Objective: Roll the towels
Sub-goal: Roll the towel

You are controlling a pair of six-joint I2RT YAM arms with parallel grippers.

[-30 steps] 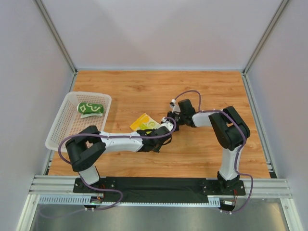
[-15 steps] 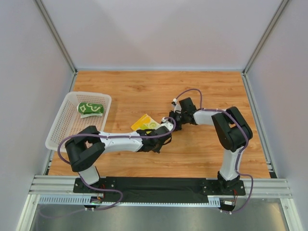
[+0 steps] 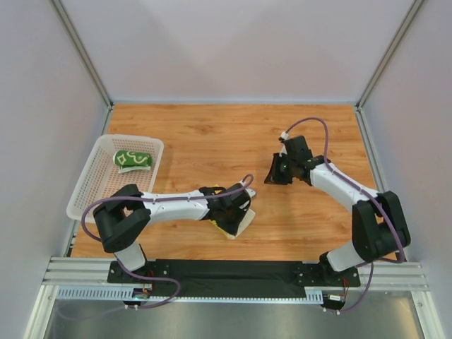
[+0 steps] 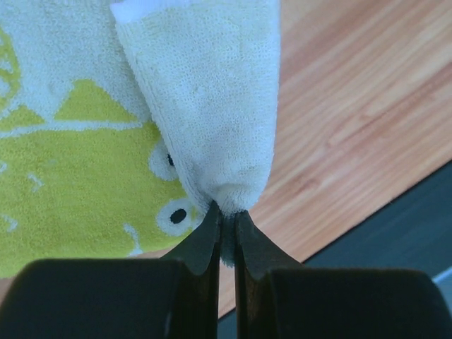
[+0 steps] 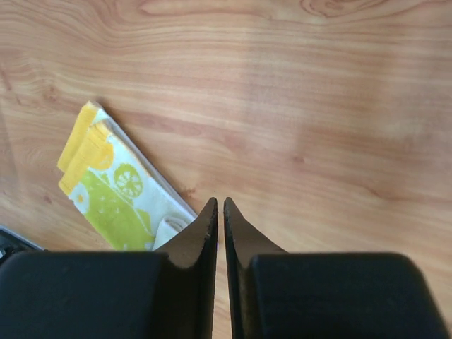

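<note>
Since the yellow towel was limp, we pinched its folded corner with left jaws; right jaws stayed off it, closed and empty.

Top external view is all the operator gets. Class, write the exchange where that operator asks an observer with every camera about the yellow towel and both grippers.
Operator: The left gripper covers part of the yellow towel. Is it gripped?
Observer: Yes. The left wrist view shows the jaws pinched on a folded cream edge of it.
Operator: Does the right gripper hold anything?
Observer: No. The right wrist view shows its jaws almost together with nothing between them, above bare wood of the table.
</note>
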